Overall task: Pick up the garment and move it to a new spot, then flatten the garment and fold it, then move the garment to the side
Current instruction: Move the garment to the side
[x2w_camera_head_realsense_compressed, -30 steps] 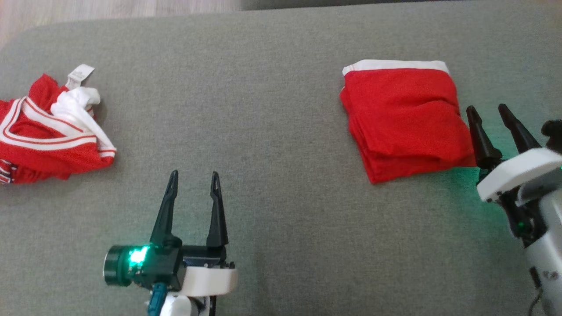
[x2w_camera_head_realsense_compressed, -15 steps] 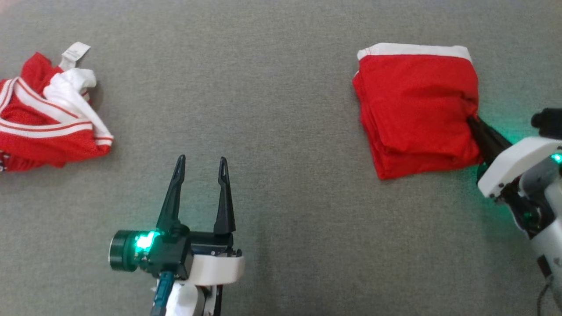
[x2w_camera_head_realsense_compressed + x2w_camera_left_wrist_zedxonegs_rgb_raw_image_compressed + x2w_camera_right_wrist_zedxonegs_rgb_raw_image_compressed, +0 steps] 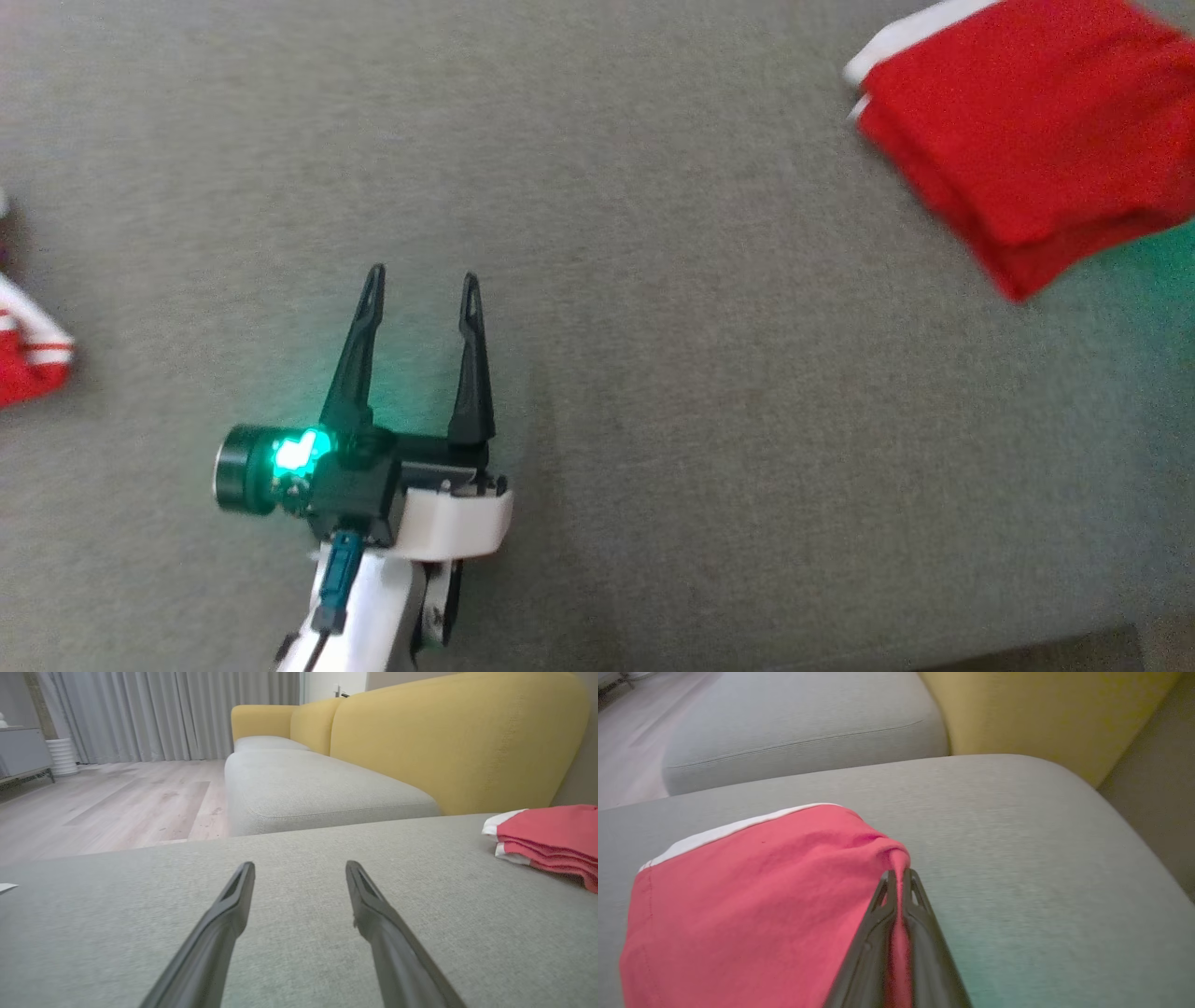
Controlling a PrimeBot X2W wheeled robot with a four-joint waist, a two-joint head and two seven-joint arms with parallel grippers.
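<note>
So the red garment (image 3: 1027, 121) is folded into a chunky stack and sits at the far right of the grey cushion (image 3: 700, 420), partly cut off by the head view's top and right edges. There's a white band (image 3: 728, 830) along its far edge. The stacked layers show pretty clearly along the near left side.

The right gripper (image 3: 900, 873) has it. In the right wrist view the two dark fingers (image 3: 873, 942) are pressed together with a strip of red cloth pinched between them, right at the garment's right edge. The cloth bunches up into a little ridge at the tips. The rest of the stack is lying on the cushion, and the head view is a bit blurry there.

The left gripper (image 3: 422, 275) is at the near left, well apart from the garment. Its fingers (image 3: 355, 355) are spread wide with nothing between them, pointing away over bare cushion, and a green light (image 3: 294, 453) glows on the wrist.

Way over at the left edge there's a bit of another red and white piece of clothing (image 3: 23, 369), mostly cut off.

In the left wrist view, beyond the cushion, there's a yellow sofa back (image 3: 444, 742), a wooden floor (image 3: 117, 798) and pale curtains (image 3: 163, 714).
</note>
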